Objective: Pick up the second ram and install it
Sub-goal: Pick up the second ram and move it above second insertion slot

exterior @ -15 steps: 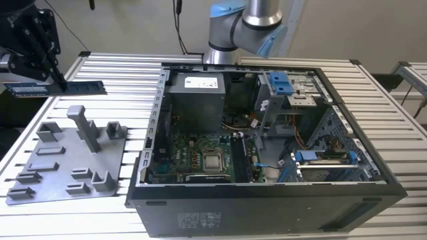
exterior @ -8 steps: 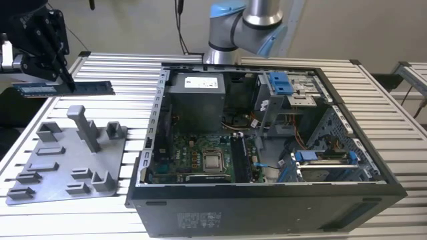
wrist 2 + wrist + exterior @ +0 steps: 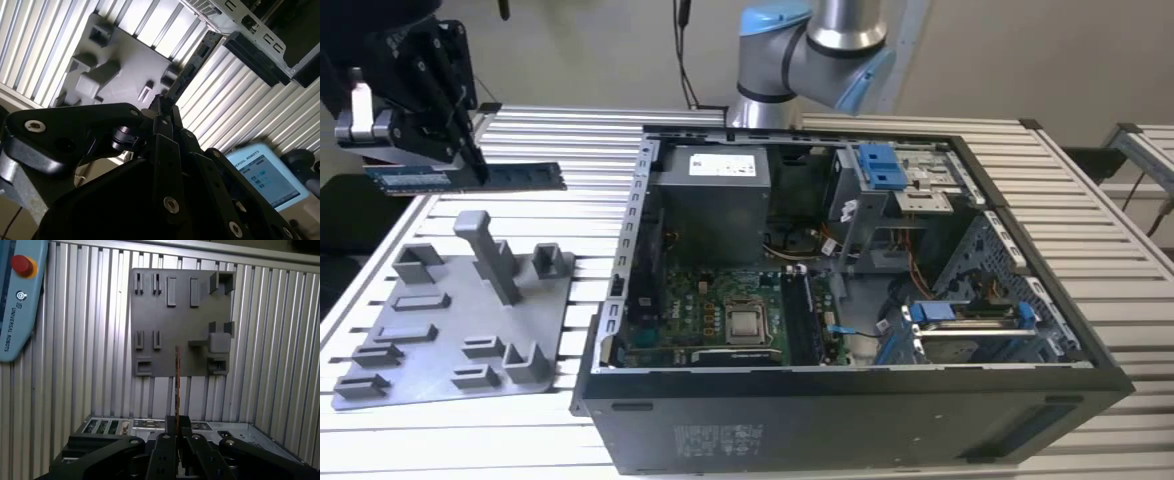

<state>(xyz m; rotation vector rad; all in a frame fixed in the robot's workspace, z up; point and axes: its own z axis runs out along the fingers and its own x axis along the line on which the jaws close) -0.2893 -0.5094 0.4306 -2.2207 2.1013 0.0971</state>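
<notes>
At the exterior view's left, the black two-fingered gripper [image 3: 470, 168] hangs above the table with its fingers clamped on the second ram [image 3: 520, 176], a thin bluish-green circuit-board stick with dark chips. The stick lies level and long-side sideways in the air, clear of everything below it. In both wrist views the stick runs straight out from between the closed fingertips: seen as a dark strip in the second wrist view [image 3: 191, 66] ahead of the gripper [image 3: 162, 104], and edge-on as a thin line in the first wrist view [image 3: 177, 385] above the gripper [image 3: 177, 421]. Beneath it, well apart, a flat grey plastic fixture plate [image 3: 447, 300] with raised posts and slots rests on the ribbed aluminium table [image 3: 1121, 310]. Just beside the plate, toward the exterior view's right, stands the open black computer case [image 3: 854, 410], holding a grey power-supply box [image 3: 710, 200], a green motherboard [image 3: 707, 310] and bright-blue plastic drive latches [image 3: 881, 165]. Behind the case rises the silver-and-blue robot arm [image 3: 814, 45].
</notes>
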